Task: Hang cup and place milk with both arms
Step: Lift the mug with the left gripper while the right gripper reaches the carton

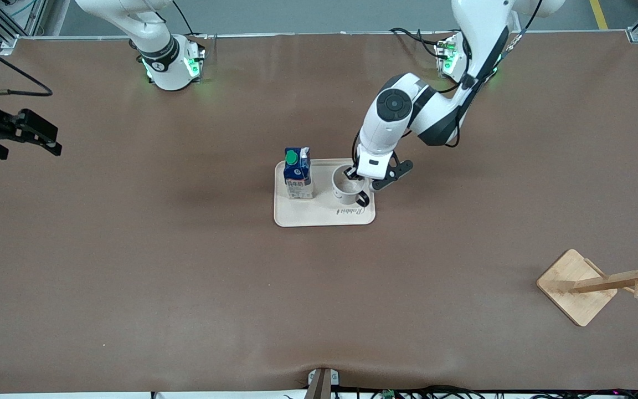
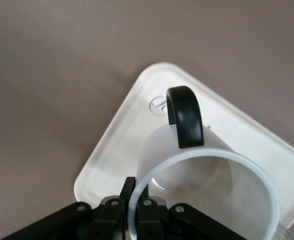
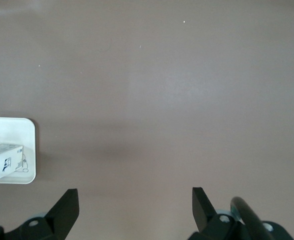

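The white cup (image 1: 346, 191) with its black handle (image 1: 362, 198) stands on the cream tray (image 1: 324, 217) near the table's middle. My left gripper (image 1: 351, 175) is shut on the cup's rim, one finger inside and one outside; the left wrist view shows the rim (image 2: 207, 156) between the fingers (image 2: 126, 192) and the handle (image 2: 185, 116) away from them. The milk (image 1: 298, 173) stands upright on the same tray, beside the cup toward the right arm's end. My right gripper (image 1: 25, 145) is open and empty above bare table at the right arm's end (image 3: 134, 197).
A wooden cup rack (image 1: 601, 284) on a square base stands near the left arm's end, closer to the front camera than the tray. The right wrist view shows the tray's corner (image 3: 24, 131) and the milk (image 3: 4, 162). Brown tabletop surrounds the tray.
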`<state>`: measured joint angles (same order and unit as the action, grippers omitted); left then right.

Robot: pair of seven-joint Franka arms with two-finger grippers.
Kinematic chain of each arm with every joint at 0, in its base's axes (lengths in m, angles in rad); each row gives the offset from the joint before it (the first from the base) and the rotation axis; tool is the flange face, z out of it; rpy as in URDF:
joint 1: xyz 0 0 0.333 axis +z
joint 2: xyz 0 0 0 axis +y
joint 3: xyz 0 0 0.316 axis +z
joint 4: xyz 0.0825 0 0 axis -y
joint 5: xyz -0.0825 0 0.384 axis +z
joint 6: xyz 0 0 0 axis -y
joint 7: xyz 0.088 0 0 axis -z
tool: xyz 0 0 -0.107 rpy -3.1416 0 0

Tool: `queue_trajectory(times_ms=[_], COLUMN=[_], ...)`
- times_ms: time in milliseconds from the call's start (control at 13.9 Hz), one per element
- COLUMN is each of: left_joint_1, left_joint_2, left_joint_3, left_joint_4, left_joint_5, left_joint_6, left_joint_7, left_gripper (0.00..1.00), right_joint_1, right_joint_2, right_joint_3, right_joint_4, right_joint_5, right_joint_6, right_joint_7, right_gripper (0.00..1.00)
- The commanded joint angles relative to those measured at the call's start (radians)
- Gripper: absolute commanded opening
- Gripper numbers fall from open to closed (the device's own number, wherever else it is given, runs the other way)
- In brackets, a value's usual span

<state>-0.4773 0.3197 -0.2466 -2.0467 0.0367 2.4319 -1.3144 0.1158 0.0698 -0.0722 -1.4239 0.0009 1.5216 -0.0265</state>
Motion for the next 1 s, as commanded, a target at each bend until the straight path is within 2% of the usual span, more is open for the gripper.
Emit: queue_trajectory(times_ms=[0, 143, 287, 502, 789, 933], left_joint_1=[0.038, 0.078, 0.133, 0.238, 0.388, 0.483], left_joint_2=[-0.080, -0.137, -0.183, -0.238, -0.303, -0.327], left_joint_3=[0.004, 0.003, 0.001, 0.000, -0.002, -0.002], left_joint_4=[0.049, 0.057, 0.057, 0.060, 0.071, 0.074], left_joint_5=[0.112, 0.208, 0.221, 0.221, 0.201, 0.166], left_joint_6=[-0.176, -0.285, -0.313, -0.320, -0.369, -0.381], left_joint_7=[0.001, 0.014, 0.064, 0.286, 0.591, 0.789], left_gripper=[0.00, 0.00, 0.00, 0.00, 0.00, 0.00], right_joint_1=[-0.013, -0.016, -0.013, -0.008, 0.025, 0.025], right_joint_2=[0.031, 0.042, 0.062, 0.123, 0.191, 0.247], right_joint_3=[0.006, 0.005, 0.005, 0.005, 0.009, 0.009], right_joint_4=[0.017, 0.013, 0.013, -0.010, -0.013, -0.013], right_joint_5=[-0.009, 0.007, 0.037, 0.183, 0.289, 0.419], right_joint_6=[0.008, 0.012, 0.014, 0.019, 0.019, 0.019], right_joint_7=[0.005, 0.014, 0.016, 0.005, 0.016, 0.016], right_gripper=[1.00, 1.00, 1.00, 1.00, 1.00, 1.00])
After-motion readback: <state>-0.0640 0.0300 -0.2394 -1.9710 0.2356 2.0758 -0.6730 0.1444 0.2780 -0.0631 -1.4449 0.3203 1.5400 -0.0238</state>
